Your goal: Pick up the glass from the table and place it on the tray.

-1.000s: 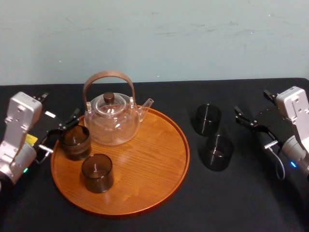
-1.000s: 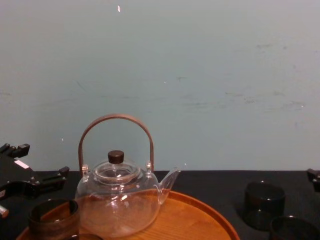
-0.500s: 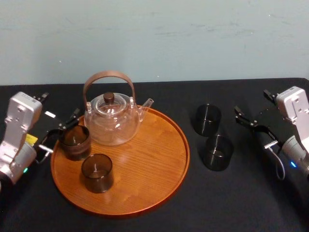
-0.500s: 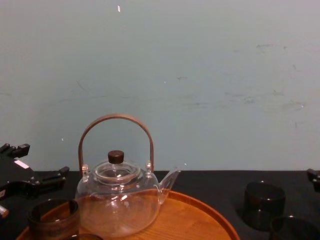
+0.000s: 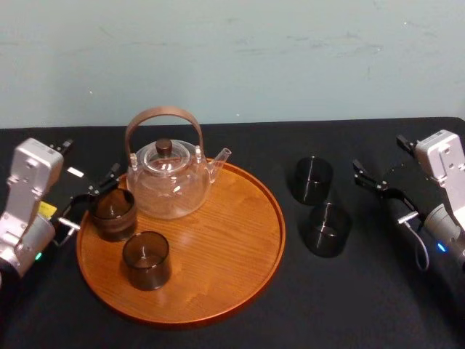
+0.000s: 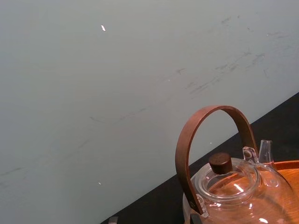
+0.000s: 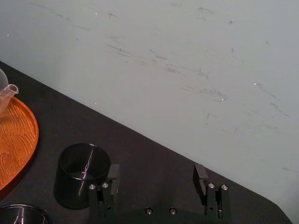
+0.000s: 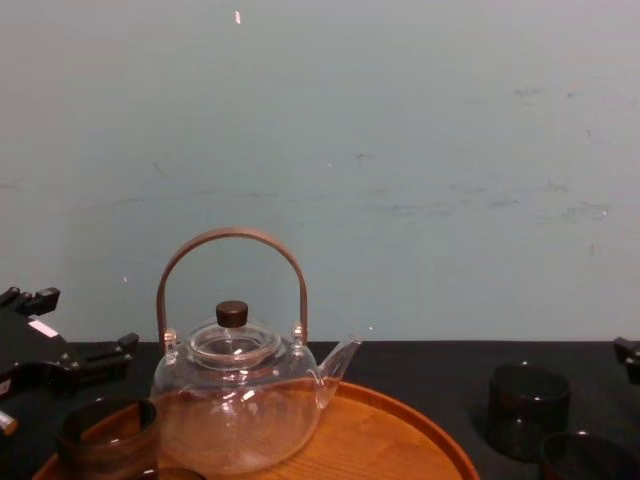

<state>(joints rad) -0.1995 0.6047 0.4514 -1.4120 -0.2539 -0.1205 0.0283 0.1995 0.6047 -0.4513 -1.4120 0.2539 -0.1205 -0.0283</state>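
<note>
- Two dark smoky cylindrical glasses on the matte black desk [image 5: 363, 305]: far glass [image 5: 312, 179], near glass [image 5: 327, 230].
- Round orange-brown wooden tray [image 5: 232, 243] left of them holds two more.
- Left tool [image 5: 89, 198] gapes empty at tray's rim.
- Right tool [image 5: 379, 189] spread wide, empty, near far glass.

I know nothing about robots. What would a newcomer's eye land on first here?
The round orange-brown tray on the black table stands out, carrying a clear teapot, a back glass and a front glass. To its right, a far dark glass and a near dark glass stand on the table by the open right tool; the open left tool sits at the tray's left edge.
</note>
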